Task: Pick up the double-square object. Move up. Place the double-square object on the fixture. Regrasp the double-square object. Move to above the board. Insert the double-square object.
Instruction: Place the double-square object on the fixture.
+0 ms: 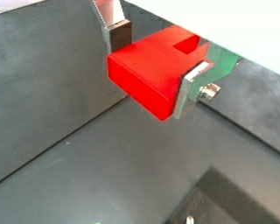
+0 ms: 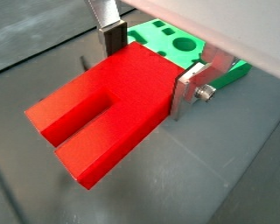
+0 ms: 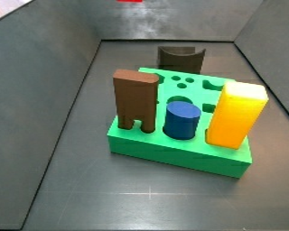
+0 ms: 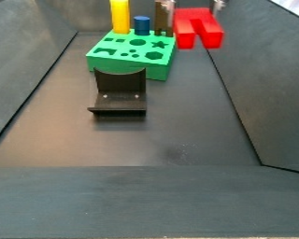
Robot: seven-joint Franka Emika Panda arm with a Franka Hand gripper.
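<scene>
- fixture (image 4: 119, 95) is nearest in a side view, dark squat block on the grey floor, just in front of the board, nothing on it
- in a side view from the opposite end the fixture (image 3: 180, 58) sits behind the board, scooped top edge visible
- board (image 4: 135, 51) is green, flat on the floor, shaped cut-outs across its top; also a green corner with holes in a wrist view (image 2: 166, 38)
- standing in the board: brown notched block (image 3: 134, 100), blue cylinder (image 3: 180, 119), yellow-orange block (image 3: 237, 112), all upright
- double-square object (image 4: 196, 25) is red, up in the air beyond and to the side of the board, touching neither floor nor board
- gripper (image 2: 152, 54) has its silver plates closed against opposite faces of the double-square object (image 2: 101, 109), pads pressed to it; stepped groove runs along the piece's free end
- same hold in a wrist view: gripper (image 1: 156, 56) clamps the red piece (image 1: 154, 70), notch at its free end, clear of the fingers (image 1: 196, 84)
- gripper body itself hidden in one side view; only a red sliver at the top edge (image 3: 131, 2)
</scene>
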